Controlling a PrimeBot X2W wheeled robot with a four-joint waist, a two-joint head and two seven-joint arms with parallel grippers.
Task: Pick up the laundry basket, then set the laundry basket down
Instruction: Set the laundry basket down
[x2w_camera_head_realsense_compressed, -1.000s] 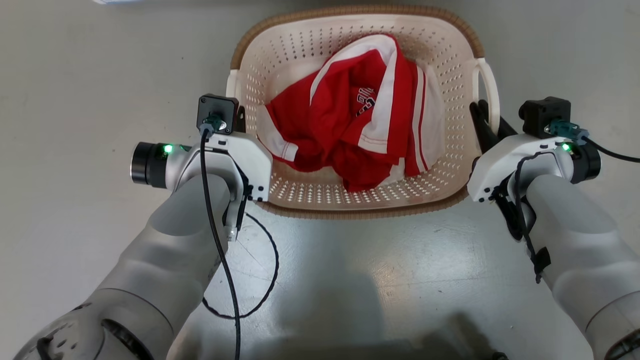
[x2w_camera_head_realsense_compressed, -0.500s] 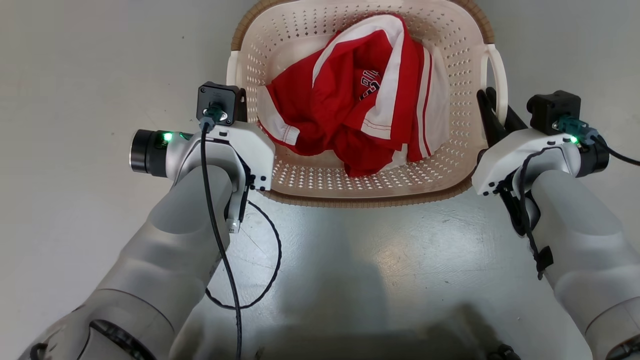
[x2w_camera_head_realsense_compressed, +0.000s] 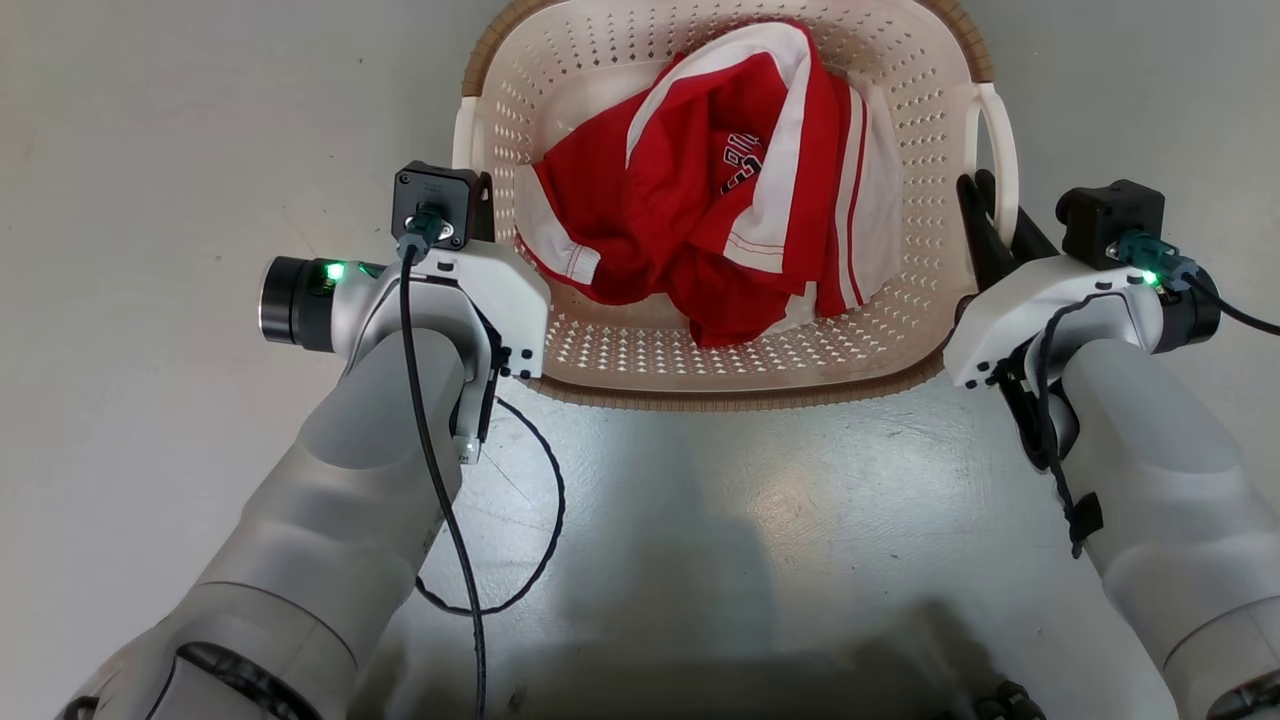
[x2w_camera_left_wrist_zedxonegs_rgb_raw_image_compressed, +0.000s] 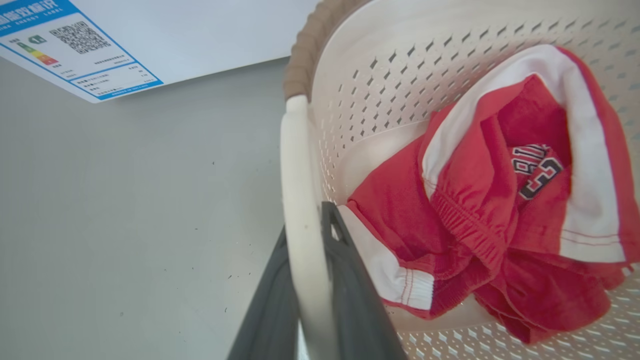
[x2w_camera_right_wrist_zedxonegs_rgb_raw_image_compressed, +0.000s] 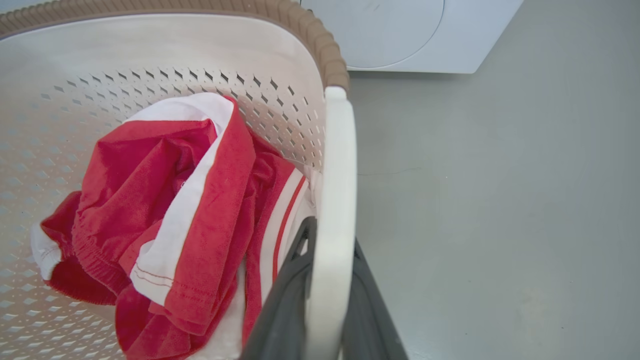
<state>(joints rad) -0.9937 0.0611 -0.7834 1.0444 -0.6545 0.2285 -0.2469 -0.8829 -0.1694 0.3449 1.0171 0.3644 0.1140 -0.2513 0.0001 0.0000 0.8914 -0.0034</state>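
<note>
Laundry basket (x2w_camera_head_realsense_compressed: 730, 398): stiff, light plastic, lightly loaded. Left gripper (x2w_camera_left_wrist_zedxonegs_rgb_raw_image_compressed: 306, 230) and right gripper (x2w_camera_right_wrist_zedxonegs_rgb_raw_image_compressed: 332, 237) each clamp one white side handle (x2w_camera_left_wrist_zedxonegs_rgb_raw_image_compressed: 295, 165); sound purchase.

Pale grey floor (x2w_camera_head_realsense_compressed: 150, 150) bears a white washing machine (x2w_camera_right_wrist_zedxonegs_rgb_raw_image_compressed: 400, 30); the laundry basket (x2w_camera_head_realsense_compressed: 600, 90) may rest on it, unclear.

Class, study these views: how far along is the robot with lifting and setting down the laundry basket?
Done: the left gripper is shut on the left handle of the basket, the right gripper on the right handle. In hand: setting it down; whether the basket is off the floor cannot be told. Left: letting go.
</note>
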